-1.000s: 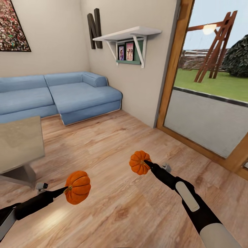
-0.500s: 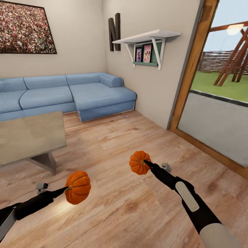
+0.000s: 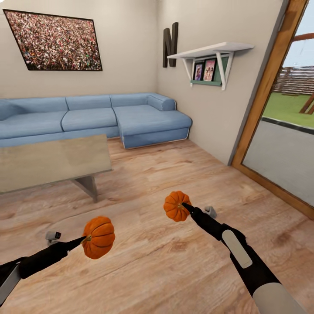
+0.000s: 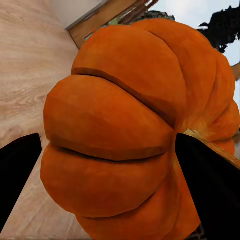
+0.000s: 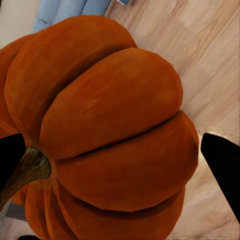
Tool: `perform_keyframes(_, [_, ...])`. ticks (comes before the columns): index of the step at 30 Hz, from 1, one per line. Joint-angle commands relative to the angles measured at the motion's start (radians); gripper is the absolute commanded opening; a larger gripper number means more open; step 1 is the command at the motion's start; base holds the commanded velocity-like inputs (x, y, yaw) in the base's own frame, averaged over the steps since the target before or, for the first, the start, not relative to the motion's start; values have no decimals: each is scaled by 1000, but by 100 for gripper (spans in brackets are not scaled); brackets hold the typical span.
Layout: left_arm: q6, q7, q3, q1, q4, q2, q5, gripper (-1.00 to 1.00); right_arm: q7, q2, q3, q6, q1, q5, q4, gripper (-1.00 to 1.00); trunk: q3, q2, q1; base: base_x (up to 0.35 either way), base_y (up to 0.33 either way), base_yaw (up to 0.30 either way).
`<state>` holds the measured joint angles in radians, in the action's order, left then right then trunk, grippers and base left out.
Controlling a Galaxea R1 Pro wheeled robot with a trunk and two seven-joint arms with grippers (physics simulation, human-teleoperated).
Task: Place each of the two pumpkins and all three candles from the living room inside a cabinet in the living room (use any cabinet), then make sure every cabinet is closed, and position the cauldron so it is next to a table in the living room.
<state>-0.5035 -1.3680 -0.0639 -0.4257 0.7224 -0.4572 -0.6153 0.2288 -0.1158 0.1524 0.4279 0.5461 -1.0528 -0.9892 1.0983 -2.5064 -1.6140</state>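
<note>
While the robot carries its load: both arms are held out low over the wooden floor (image 3: 144, 174), one pumpkin in each.
Just changed: the whole head view has swung; the sofa (image 3: 87, 117) and the low surface (image 3: 52, 161) sit further right than a second ago, the picture (image 3: 56, 40) on the wall has come fully into view, and less of the glass door (image 3: 279, 131) shows. That is the camera turning, not the furniture moving.
Unchanged: arms and pumpkins sit at the same spots in the head view as before.
Meaning for the task: the robot seems to be turning in search of the cabinet, which is likely somewhere further round.
Left gripper (image 3: 86, 238): jaws closed on the left pumpkin (image 3: 98, 237), dark fingers flanking it in the left wrist view.
Right gripper (image 3: 185, 206): jaws closed on the right pumpkin (image 3: 176, 206) near its stem.
Pumpkin count: two, both off the floor.
Other counts: one sofa, one low surface, one wall shelf (image 3: 211, 49), one letter beside it.
</note>
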Motion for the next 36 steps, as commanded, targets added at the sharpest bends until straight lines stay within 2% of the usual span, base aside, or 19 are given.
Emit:
perform_keyframes(1, [-10, -2, 0, -1, 0, 0, -4, -100, 0, -1, 1, 3, 0, -10, -1, -100, 0, 0, 1, -318, 112, 266])
perform_keyframes(8, [-10, -2, 0, -1, 0, 0, -4, -100, 0, 0, 1, 3, 1, -10, -1, -100, -5, 0, 1, -236, 109, 266])
perform_keyframes(23, [-9, -3, -1, -1, -1, 0, -6, -100, 0, -1, 1, 3, 1, -10, 0, -100, -17, 0, 1, -12, 6, 266])
perform_keyframes(30, [-9, -3, -1, -1, -1, 0, -5, -100, 0, -1, 1, 3, 0, -10, 0, -100, -49, 1, 4, 0, 0, 263])
perform_keyframes(36, [-10, -2, -2, -1, -7, 0, -5, -100, 0, -1, 1, 4, 0, -9, -2, -100, -73, 3, 7, 0, 0, 67])
